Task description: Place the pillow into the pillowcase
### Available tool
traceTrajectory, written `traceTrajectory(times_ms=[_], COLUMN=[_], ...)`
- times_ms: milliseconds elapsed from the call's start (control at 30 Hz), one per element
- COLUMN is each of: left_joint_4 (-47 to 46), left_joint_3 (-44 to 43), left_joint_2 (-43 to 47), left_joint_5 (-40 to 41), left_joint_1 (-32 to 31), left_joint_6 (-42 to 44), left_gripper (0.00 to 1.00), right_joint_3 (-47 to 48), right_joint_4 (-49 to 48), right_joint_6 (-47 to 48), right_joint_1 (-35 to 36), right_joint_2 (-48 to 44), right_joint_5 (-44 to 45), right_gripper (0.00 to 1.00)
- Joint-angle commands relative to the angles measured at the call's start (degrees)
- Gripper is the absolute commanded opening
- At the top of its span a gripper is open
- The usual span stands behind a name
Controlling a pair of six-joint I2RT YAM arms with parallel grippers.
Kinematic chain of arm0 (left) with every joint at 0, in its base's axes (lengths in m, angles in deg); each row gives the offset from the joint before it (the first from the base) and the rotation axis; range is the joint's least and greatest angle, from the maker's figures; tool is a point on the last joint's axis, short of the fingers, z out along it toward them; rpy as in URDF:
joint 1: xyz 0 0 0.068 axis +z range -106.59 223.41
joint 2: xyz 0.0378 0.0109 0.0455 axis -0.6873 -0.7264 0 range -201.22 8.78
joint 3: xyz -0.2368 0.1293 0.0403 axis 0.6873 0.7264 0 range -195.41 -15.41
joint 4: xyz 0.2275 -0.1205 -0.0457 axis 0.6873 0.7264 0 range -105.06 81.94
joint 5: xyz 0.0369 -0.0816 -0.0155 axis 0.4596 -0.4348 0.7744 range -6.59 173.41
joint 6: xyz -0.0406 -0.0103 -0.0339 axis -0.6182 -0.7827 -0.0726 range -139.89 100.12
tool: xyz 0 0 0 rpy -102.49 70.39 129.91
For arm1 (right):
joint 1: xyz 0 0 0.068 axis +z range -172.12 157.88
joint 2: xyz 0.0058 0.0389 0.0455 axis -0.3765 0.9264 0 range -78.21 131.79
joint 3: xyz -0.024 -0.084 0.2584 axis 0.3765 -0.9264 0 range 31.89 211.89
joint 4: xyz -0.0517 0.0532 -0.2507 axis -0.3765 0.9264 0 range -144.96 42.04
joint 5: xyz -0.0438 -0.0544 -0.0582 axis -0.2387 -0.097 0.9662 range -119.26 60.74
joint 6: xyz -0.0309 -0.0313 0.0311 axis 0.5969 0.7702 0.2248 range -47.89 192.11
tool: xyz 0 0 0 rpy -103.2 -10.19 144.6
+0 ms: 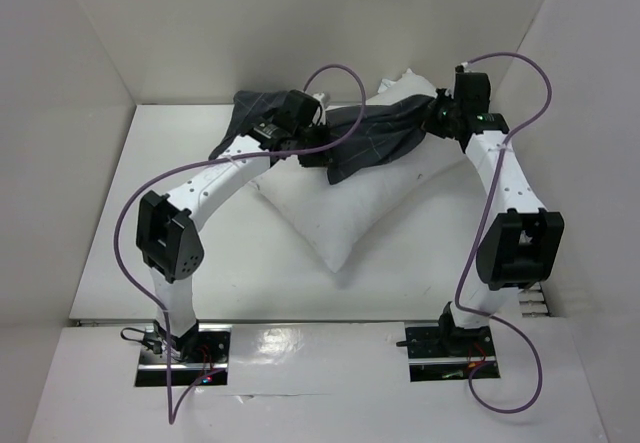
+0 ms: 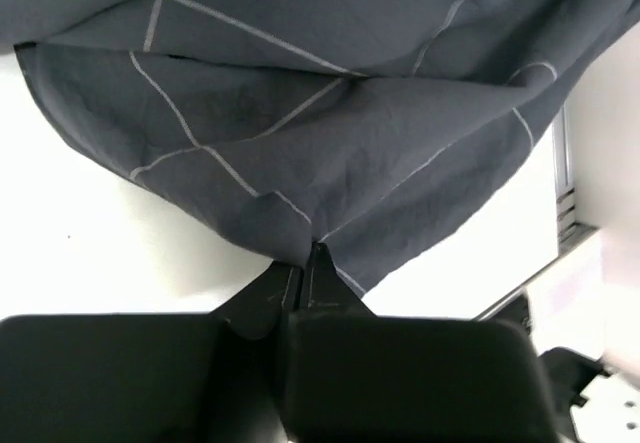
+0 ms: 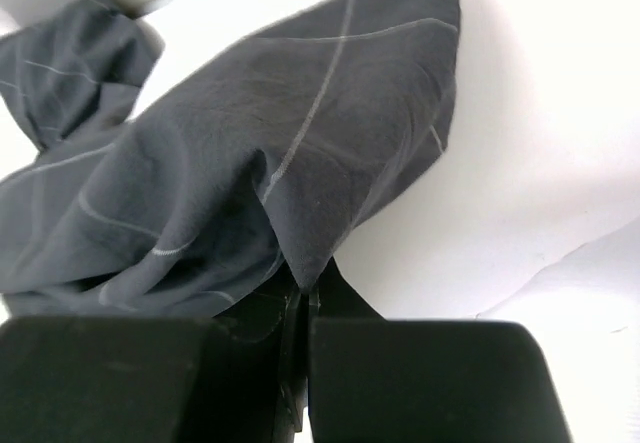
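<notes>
White table [image 1: 120, 263] carries one pillow [image 1: 335, 218], lying at the middle with one corner toward the near edge. One pillowcase [image 1: 380, 138] is draped over the pillow's far part. Two pincers hold the cloth: the left gripper [image 2: 305, 263] and the right gripper [image 3: 305, 281] are each clamped on a fold of the pillowcase.

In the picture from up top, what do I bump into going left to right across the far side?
First the left end effector → dark pillowcase stretched between → right end effector. The white pillow spreads under all three, so I left it out.
</notes>
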Motion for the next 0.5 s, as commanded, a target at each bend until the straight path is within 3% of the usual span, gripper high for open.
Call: traceTrajectory(times_ms=[0, 300, 467], left_joint_4=[-1.93, -0.79, -0.18], left_joint_3=[-3.22, -9.45, -13.76], left_joint_2=[4.39, 23.72, 36.89], left_joint_5=[-0.87, 1.24, 1.94], left_joint_1=[0.60, 5.25, 5.78], left_joint_6=[0.65, 5.13, 6.27], left_gripper=[0.00, 0.00, 0.00], right_joint_3=[4.77, 17.86, 23.23], right_joint_4=[-0.20, 5.78, 0.79], right_joint_6=[0.78, 3.59, 3.06], right_joint_1=[1.24, 3.53, 4.14], right_joint_2=[-4.37, -13.31, -22.28], right_joint_5=[-0.69, -3.93, -11.04], right_gripper=[0.00, 0.00, 0.00])
